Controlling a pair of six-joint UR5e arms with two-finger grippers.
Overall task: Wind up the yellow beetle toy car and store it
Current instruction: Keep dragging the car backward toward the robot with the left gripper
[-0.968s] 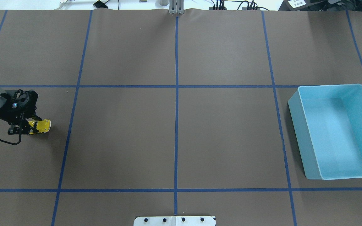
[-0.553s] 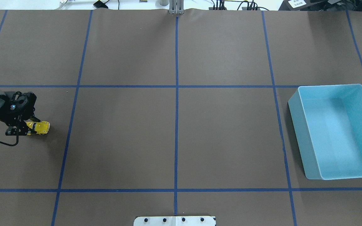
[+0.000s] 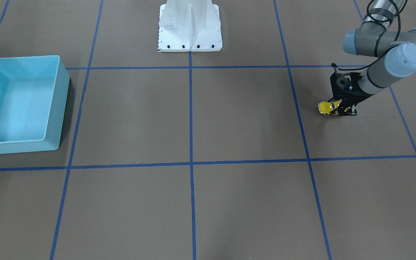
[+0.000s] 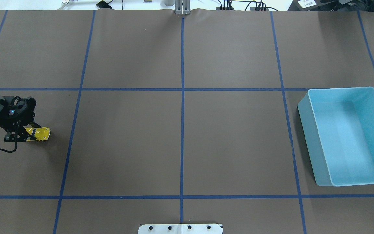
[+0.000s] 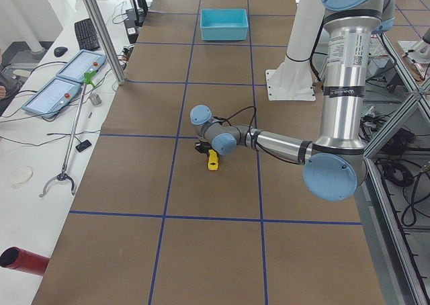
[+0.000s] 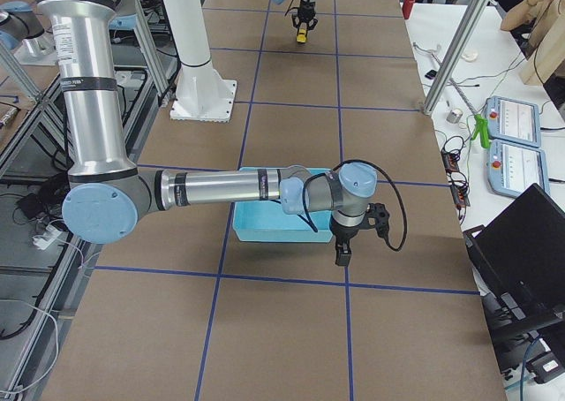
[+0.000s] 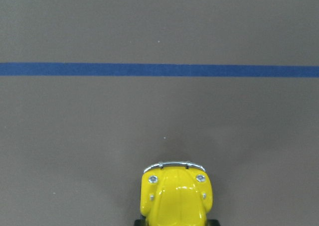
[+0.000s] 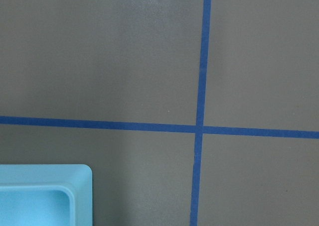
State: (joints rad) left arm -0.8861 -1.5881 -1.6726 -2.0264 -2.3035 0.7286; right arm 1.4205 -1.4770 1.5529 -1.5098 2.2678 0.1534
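The yellow beetle toy car (image 4: 40, 134) is at the table's far left, wheels down on or just above the brown mat. My left gripper (image 4: 28, 134) is shut on its rear half, with the nose pointing toward the table's middle. It also shows in the front view (image 3: 325, 107) with the gripper (image 3: 341, 108) behind it. The left wrist view shows only the car's hood and silver bumper (image 7: 175, 193). The light blue bin (image 4: 341, 89) stands empty at the far right. My right gripper (image 6: 342, 257) hangs beside the bin in the right side view only; it is open.
Blue tape lines (image 4: 182, 97) divide the brown mat into squares. The robot's white base plate (image 3: 190, 25) sits at the table's near middle edge. Operator gear, pendants (image 5: 64, 83) and a grabber tool lie on the bench past the far edge.
My left gripper has moved slightly left and toward the near edge with the car in it. The bin has not moved.
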